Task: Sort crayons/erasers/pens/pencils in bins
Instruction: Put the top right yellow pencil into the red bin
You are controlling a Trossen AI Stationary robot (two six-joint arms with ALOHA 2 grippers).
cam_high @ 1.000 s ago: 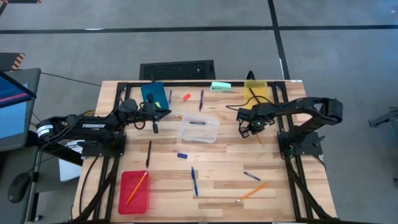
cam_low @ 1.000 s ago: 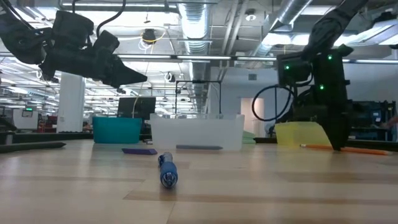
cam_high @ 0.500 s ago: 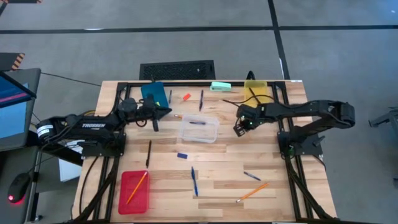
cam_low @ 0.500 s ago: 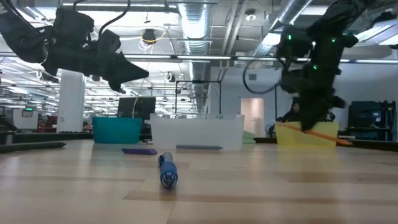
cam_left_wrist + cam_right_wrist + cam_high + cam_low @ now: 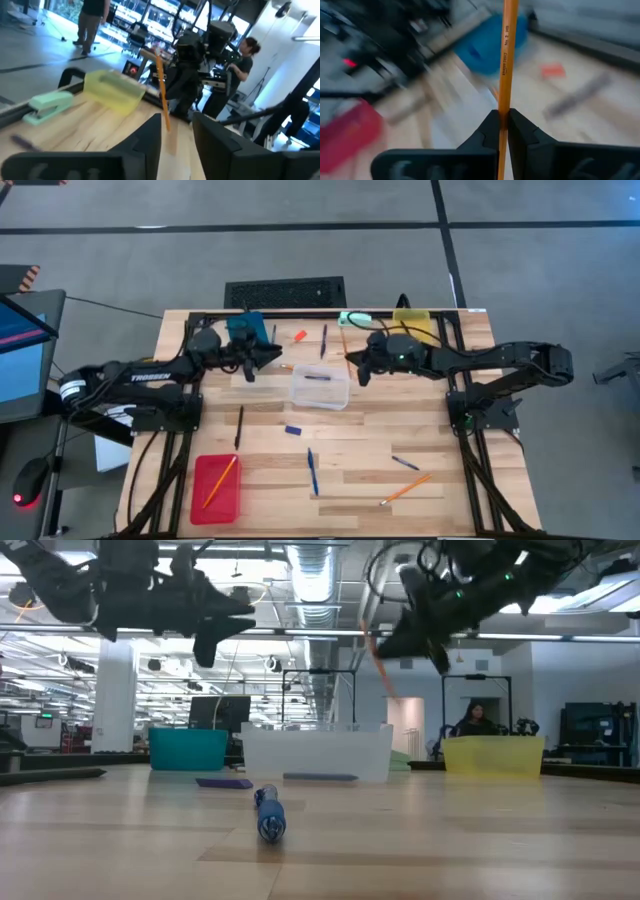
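Four bins on the table, as we count them: clear bin (image 5: 320, 388) at centre, holding one dark-blue pen (image 5: 317, 377); red bin (image 5: 216, 488) at the near left corner, holding one orange pencil (image 5: 220, 480) laid slantwise; blue bin (image 5: 247, 330) at the far left, partly under the left arm, contents we cannot tell; yellow bin (image 5: 412, 324) at the far right, contents we cannot make out.

Right gripper (image 5: 357, 363) raised above the table between the clear bin and the yellow bin; fingers pressed onto a pencil (image 5: 506, 55), which stands up out of the pinch in the right wrist view and hangs in the air in the low view (image 5: 381, 671).

Left gripper (image 5: 270, 356) held above the table just beside the blue bin; fingers spread apart in the left wrist view, nothing between them.

Loose items we note on the table: orange-red eraser (image 5: 300, 336) at the far side; blue eraser (image 5: 293, 430) near the clear bin; a dark pen (image 5: 239, 426) left of centre; a blue pen (image 5: 313, 471) toward the near edge; a short blue pen (image 5: 404, 463) and a second loose pencil (image 5: 405, 489) at the near right; a mint-green stapler (image 5: 353, 319) at the far edge, beside the yellow bin.
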